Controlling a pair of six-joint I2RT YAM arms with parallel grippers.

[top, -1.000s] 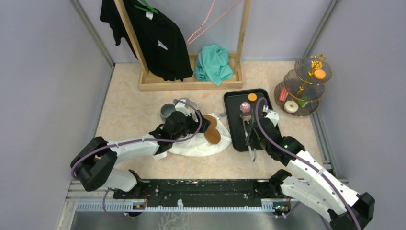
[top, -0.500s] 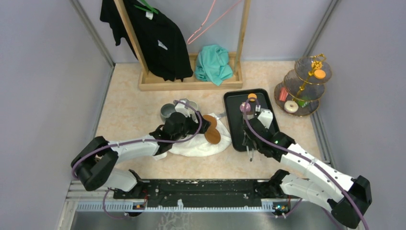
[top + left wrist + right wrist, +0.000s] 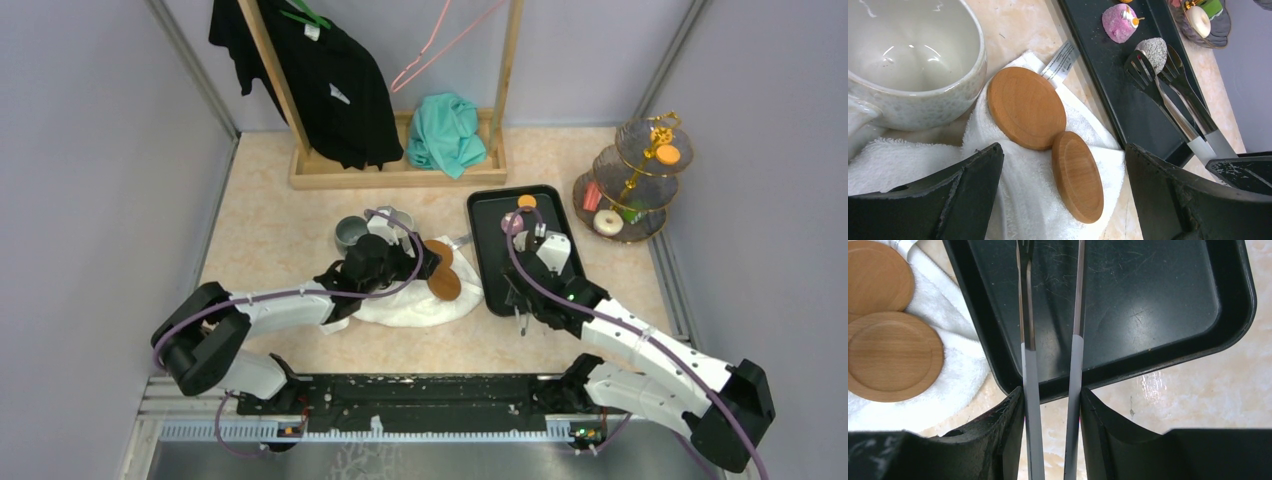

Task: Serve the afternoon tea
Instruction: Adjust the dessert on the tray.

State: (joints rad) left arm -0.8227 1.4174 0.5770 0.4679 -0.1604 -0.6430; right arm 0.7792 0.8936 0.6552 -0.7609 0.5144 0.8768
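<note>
**Right end effector** (image 3: 1051, 399): closed on the tongs (image 3: 1027, 365). Each finger presses against the outer side of one tong arm at the grey handle section, just off the near rim of the black tray (image 3: 1168, 305). The two tong arms stand apart and run forward over the tray floor. In the left wrist view the tong heads flank a grey speckled sweet (image 3: 1154, 47) on the tray; contact cannot be confirmed. A pink sweet (image 3: 1118, 22) lies just beyond it. An orange disc (image 3: 527, 202) lies at the tray's far end.

**Left end effector** (image 3: 1063, 160): fully open, holding nothing. It hovers over a white towel (image 3: 1023, 215) spread on the table (image 3: 270, 220). Two round wooden discs (image 3: 1025, 107), touching at their edges, lie on the towel ahead of the fingers. A pale glazed mug (image 3: 913, 55), upright and empty, stands at the towel's far edge, with a grey mug (image 3: 350, 233) just beside it.

**Three-tier stand** (image 3: 630, 180): upright at the far right of the table, right of the tray and well apart from both end effectors. It carries a second orange disc (image 3: 668, 155) on an upper tier and a white doughnut (image 3: 608, 222) on the lowest tier.
</note>
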